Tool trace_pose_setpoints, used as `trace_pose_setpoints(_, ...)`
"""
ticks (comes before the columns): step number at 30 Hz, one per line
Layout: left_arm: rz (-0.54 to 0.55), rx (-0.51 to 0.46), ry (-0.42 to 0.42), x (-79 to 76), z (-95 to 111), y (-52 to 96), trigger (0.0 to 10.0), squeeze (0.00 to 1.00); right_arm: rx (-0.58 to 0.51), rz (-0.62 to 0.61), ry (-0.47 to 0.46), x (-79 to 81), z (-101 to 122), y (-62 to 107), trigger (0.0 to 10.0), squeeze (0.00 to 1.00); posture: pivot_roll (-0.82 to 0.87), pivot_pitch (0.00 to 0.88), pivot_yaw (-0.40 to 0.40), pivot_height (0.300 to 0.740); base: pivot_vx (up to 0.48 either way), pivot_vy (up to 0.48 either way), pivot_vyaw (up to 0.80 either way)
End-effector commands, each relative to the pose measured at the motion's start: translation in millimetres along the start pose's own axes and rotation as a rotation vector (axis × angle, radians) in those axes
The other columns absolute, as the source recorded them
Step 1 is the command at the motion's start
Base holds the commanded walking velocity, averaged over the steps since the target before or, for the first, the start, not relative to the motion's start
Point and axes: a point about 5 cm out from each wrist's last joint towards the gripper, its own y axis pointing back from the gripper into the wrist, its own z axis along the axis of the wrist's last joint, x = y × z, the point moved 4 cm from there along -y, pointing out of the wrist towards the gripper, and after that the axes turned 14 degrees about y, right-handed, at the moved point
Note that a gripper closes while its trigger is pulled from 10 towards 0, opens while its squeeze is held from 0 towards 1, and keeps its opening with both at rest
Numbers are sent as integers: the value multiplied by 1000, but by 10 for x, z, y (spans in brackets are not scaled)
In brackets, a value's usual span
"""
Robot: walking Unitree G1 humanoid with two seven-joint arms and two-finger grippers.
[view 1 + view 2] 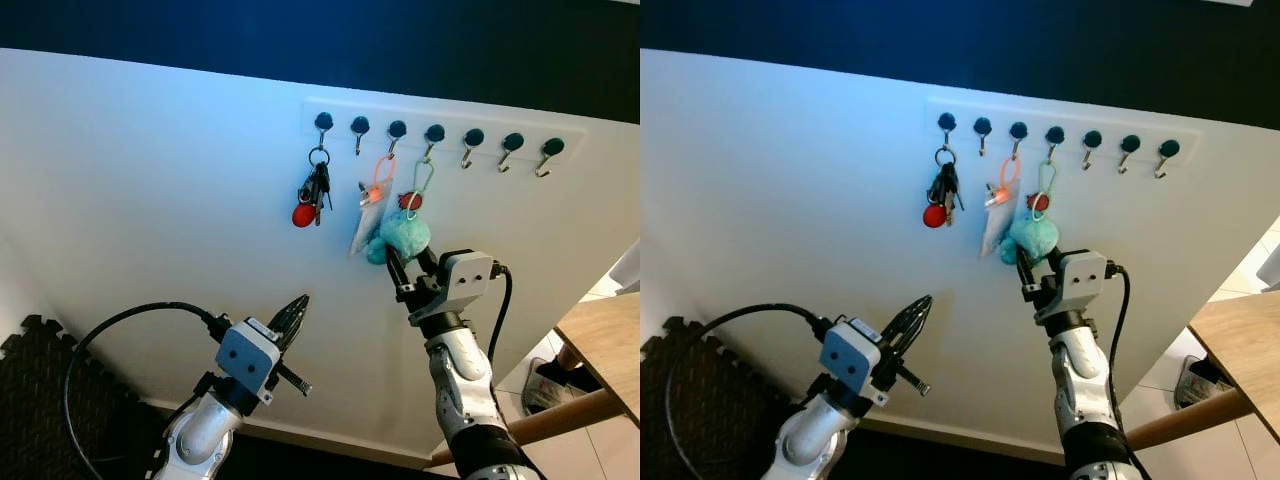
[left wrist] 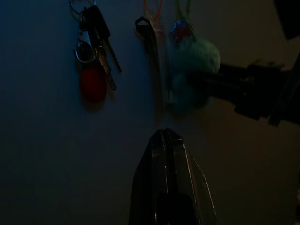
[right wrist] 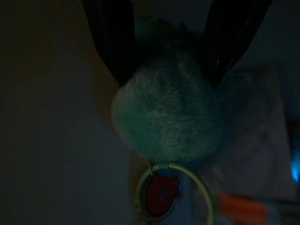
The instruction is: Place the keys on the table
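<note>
A white rack with several dark hooks (image 1: 434, 133) is fixed to the white wall. A bunch of keys with a red fob (image 1: 313, 195) hangs from the leftmost hook. Beside it hang an orange carabiner with a clear tag (image 1: 372, 215) and a green carabiner carrying a teal plush ball (image 1: 403, 235). My right gripper (image 1: 408, 258) is raised to the plush ball (image 3: 166, 122) from below, open, with one black finger on each side of it. My left gripper (image 1: 298, 305) is shut and empty, held lower and left of the keys (image 2: 93, 51).
The corner of a wooden table (image 1: 600, 340) shows at the right edge, with shoes (image 1: 548, 385) on the floor beneath it. A dark foam mat (image 1: 30, 370) lies at the lower left. Several hooks on the right of the rack are bare.
</note>
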Motion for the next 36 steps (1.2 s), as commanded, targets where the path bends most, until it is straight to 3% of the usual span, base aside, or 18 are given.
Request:
trace_pose_setpoints(1, -5, 18, -7, -16, -40, 11, 10000, 0, -23, -12, -3, -25, 38, 25, 10000, 0, 136, 93, -93, 740, 0, 0, 0)
trace_pose_setpoints(15, -16, 20, -2, -40, -42, 22, 10000, 0, -87, -58, -1, -64, 246, 104, 10000, 0, 131, 91, -85, 740, 0, 0, 0)
trace_pose_setpoints(26, -26, 23, -4, -48, -52, 16, 10000, 0, -146, -63, -10, -103, 444, -59, 10000, 0, 131, 76, -84, 740, 0, 0, 0)
trace_pose_setpoints(36, -24, 24, -7, -46, -54, 22, 10000, 0, -213, -17, -21, -17, 637, -189, 10000, 0, 134, 69, -89, 740, 0, 0, 0)
